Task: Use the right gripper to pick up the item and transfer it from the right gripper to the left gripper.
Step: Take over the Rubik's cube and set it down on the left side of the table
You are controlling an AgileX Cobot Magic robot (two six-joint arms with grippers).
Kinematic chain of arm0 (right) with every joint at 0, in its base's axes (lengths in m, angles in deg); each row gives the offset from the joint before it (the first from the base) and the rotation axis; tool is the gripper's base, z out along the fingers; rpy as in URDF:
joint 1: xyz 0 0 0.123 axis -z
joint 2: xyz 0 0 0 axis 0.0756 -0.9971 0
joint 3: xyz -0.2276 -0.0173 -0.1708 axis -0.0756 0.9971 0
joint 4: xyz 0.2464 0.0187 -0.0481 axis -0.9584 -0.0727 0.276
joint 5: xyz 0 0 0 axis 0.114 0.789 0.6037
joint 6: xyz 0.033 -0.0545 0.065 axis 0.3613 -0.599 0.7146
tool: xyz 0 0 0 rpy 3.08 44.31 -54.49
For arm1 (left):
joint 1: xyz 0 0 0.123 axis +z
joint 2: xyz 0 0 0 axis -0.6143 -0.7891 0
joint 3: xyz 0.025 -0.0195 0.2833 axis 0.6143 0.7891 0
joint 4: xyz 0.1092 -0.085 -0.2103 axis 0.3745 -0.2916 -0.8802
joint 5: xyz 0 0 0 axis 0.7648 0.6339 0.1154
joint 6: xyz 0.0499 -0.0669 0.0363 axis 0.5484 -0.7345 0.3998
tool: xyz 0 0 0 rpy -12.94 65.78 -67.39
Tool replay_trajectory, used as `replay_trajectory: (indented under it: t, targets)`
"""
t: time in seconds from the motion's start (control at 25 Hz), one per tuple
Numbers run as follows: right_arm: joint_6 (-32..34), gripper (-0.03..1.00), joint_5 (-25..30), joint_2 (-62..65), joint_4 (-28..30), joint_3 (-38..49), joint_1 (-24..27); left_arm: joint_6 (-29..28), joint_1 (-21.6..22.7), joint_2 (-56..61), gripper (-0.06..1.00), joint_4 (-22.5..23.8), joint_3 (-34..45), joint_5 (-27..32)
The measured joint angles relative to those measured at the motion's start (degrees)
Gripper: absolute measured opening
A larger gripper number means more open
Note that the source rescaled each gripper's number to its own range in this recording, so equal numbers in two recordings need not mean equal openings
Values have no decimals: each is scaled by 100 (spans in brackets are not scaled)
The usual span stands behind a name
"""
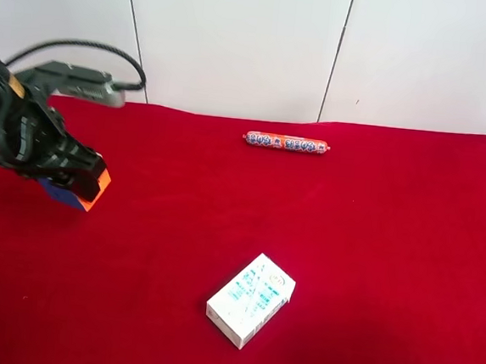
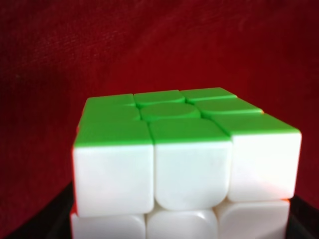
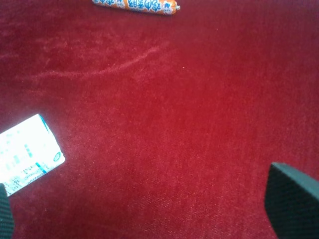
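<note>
1. My left tool (image 1: pixel 71 180) is clamped on the puzzle cube (image 2: pixel 184 159), lifted off the bench (image 1: pixel 348 242) as I judge it.
2. The cube juts well past the fingers; a jolt could twist it loose.
3. My right tool (image 3: pixel 148 206) gapes wide and holds nothing.
4. The carton (image 3: pixel 25 154), then the sausage stick (image 3: pixel 137 5), lie beyond, and a dropped cube could roll toward them.
</note>
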Motion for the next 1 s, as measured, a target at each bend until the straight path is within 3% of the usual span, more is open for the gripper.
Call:
replay_trajectory:
  t: [0.64, 1.0]
  targets:
    - [0, 100, 0, 0, 0, 0, 0, 0, 0, -1289, 0, 55, -5, -1791]
    - [0, 100, 0, 0, 0, 0, 0, 0, 0, -1563, 0, 55, -5, -2106]
